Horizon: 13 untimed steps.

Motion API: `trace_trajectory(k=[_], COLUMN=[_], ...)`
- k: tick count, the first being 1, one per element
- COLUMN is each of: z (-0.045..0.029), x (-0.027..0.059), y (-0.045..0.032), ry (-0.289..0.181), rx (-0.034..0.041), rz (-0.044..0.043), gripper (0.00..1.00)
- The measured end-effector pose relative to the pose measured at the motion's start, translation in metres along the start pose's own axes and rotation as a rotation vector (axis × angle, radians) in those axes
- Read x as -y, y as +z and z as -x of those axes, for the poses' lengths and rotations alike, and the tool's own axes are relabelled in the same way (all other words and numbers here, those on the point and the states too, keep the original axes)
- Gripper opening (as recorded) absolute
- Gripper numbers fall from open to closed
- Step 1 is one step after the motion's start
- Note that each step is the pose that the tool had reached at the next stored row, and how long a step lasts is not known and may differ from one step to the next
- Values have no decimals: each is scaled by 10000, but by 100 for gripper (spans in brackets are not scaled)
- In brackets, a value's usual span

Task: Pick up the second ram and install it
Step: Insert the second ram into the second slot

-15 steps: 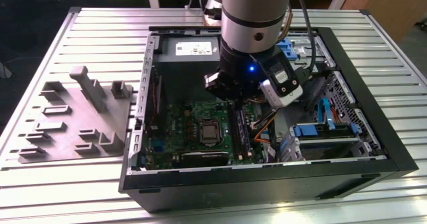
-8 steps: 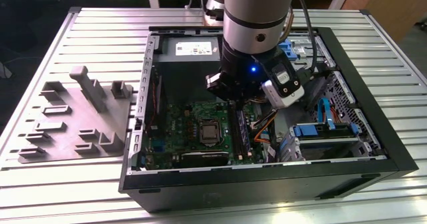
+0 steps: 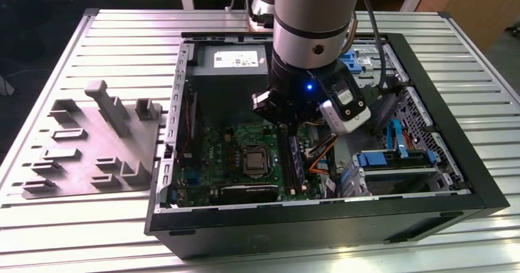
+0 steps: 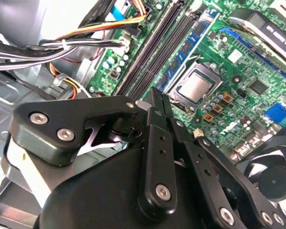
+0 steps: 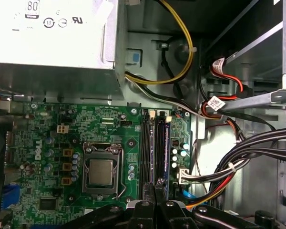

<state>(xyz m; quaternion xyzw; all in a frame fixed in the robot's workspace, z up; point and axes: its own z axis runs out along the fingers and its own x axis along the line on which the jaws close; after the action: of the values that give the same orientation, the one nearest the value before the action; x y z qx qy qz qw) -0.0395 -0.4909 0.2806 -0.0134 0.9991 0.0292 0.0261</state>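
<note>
My gripper (image 5: 159, 183) hangs inside the open computer case (image 3: 455, 181), low over the black memory slots (image 5: 146, 152) beside the silver-topped processor (image 5: 101, 171). Its fingers are shut close together. The second ram (image 5: 168, 148), a thin blue-green board, runs out from between the fingertips in line with the slots. In the second wrist view its other half (image 4: 188, 52) stretches away from the gripper (image 4: 157, 93), next to the slots (image 4: 150, 52) and processor (image 4: 195, 88). I cannot tell whether its lower edge sits in a slot. In the exterior view the ram (image 3: 299, 160) shows below the gripper body (image 3: 281, 105).
The power supply (image 3: 235, 60) stands close behind the slots. Bundled cables (image 5: 238, 162) and a metal drive cage (image 3: 394, 160) crowd the side away from the processor. A fan (image 4: 276, 181) sits past the processor. A grey parts fixture (image 3: 89, 145) lies on the table at the exterior view's left.
</note>
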Motion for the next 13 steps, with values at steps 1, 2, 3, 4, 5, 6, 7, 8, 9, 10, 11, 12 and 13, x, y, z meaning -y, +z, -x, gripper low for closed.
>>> trace_trajectory(k=[1, 2, 3, 4, 5, 6, 7, 8, 9, 10, 11, 12, 13], z=[2, 6, 9, 10, 10, 10, 11, 11, 10, 10, 9, 8, 7], x=[0, 1, 1, 1, 1, 1, 1, 1, 1, 3, 4, 5, 6], y=[5, 9, 12, 13, 13, 14, 14, 18, 28, 42, 58, 78, 95], ry=[1, 1, 1, 2, 3, 3, 2, 1, 1, 1, 1, 1, 1], rx=[0, 0, 0, -1, -1, -1, 0, 1, 2, 1, 0, 1, 0], rz=[0, -1, -1, -2, -3, -2, 0, 1, 5, 2, 0, 2, 0], gripper=[12, 12, 12, 12, 12, 12, 12, 12, 12, 12, 12, 12, 12])
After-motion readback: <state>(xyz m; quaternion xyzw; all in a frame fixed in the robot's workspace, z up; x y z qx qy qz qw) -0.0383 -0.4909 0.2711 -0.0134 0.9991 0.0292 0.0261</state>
